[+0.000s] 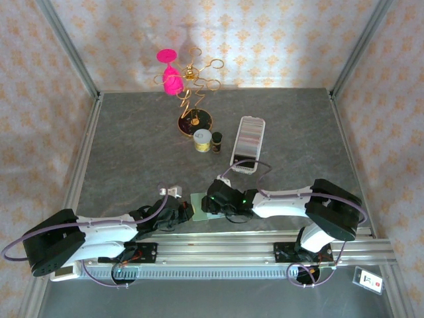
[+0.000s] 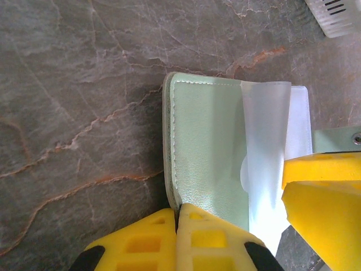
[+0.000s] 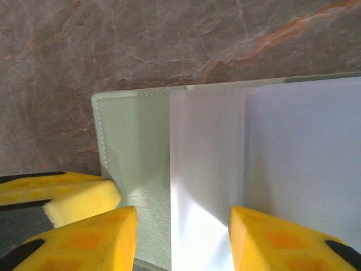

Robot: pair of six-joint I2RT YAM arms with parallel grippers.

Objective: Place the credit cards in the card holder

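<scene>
The sage-green card holder (image 1: 199, 204) lies open near the table's front edge, between my two grippers. My left gripper (image 2: 179, 213) is shut on the holder's near-left edge (image 2: 208, 147), its yellow fingers pinching the green flap. My right gripper (image 3: 183, 240) is open, with its fingers on either side of a clear inner pocket (image 3: 206, 152) of the holder (image 3: 135, 141). Grey-blue pockets (image 3: 304, 147) lie to the right. One left finger (image 3: 79, 197) shows beside the green flap. The credit cards (image 1: 247, 138) stand as a packed row in a long clear tray (image 1: 257, 121) further back.
A gold wire stand (image 1: 193, 99) with a pink glass (image 1: 172, 79) sits at the back. A small jar (image 1: 203, 140) and a dark bottle (image 1: 216, 142) stand left of the tray. The tray's corner (image 2: 338, 14) shows in the left wrist view.
</scene>
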